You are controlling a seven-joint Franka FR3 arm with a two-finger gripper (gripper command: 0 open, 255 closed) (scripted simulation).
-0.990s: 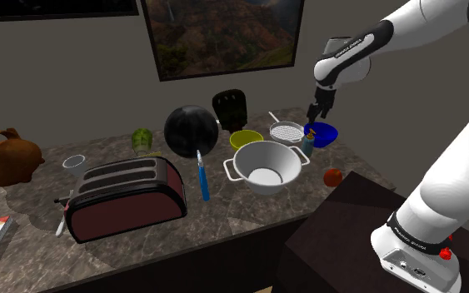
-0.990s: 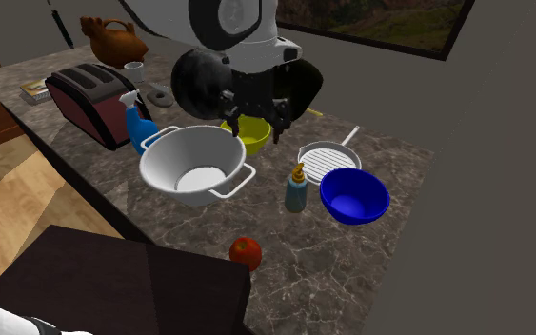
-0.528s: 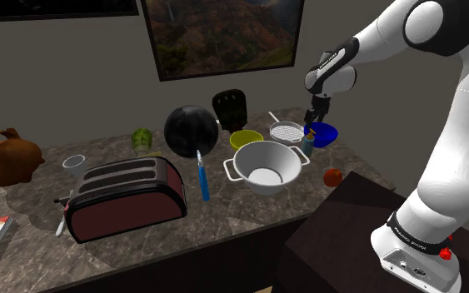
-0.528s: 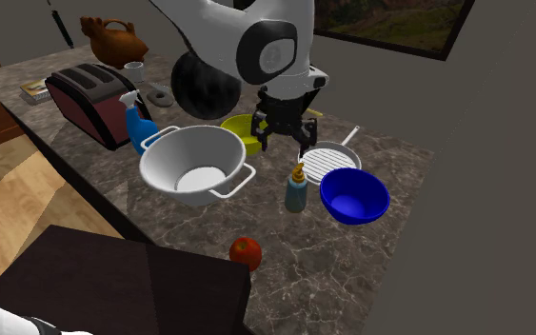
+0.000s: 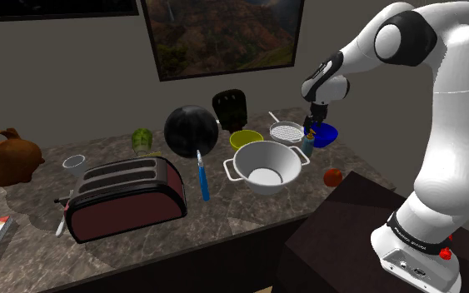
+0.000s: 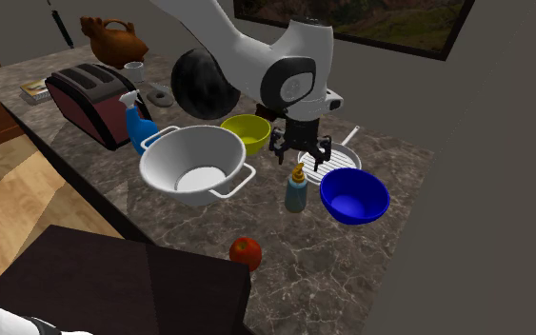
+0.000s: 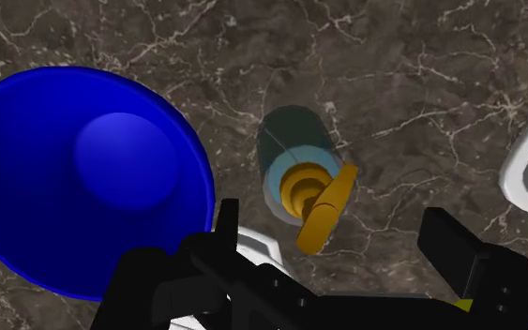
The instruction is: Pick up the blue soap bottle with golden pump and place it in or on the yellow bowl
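Your white arm reaches over a dark, white-veined stone-look counter (image 6: 399,249). Its black two-finger gripper (image 6: 301,158) hangs pointing down directly above a small blue-grey soap bottle (image 6: 296,194) with a golden pump. The jaws stand wide apart, one finger on each side of the pump's top, just above it and touching nothing. From the wrist view you look straight down on the bottle, and its golden spout lies in the open gap between the two black fingers. The soap bottle stands upright near the counter's end at the shoulder view's right, roughly midway between the wall edge and the front edge. Just beside it, toward that end, sits a glossy deep blue bowl (image 6: 354,195). On its other side is a large white two-handled pot (image 6: 197,164). The round yellow bowl (image 6: 248,133) rests behind the pot, nearer the wall edge and apart from the bottle. A round white ridged pan (image 6: 344,157) lies between the bottle and the wall edge. A small red fruit (image 6: 246,251) sits close to the front edge.
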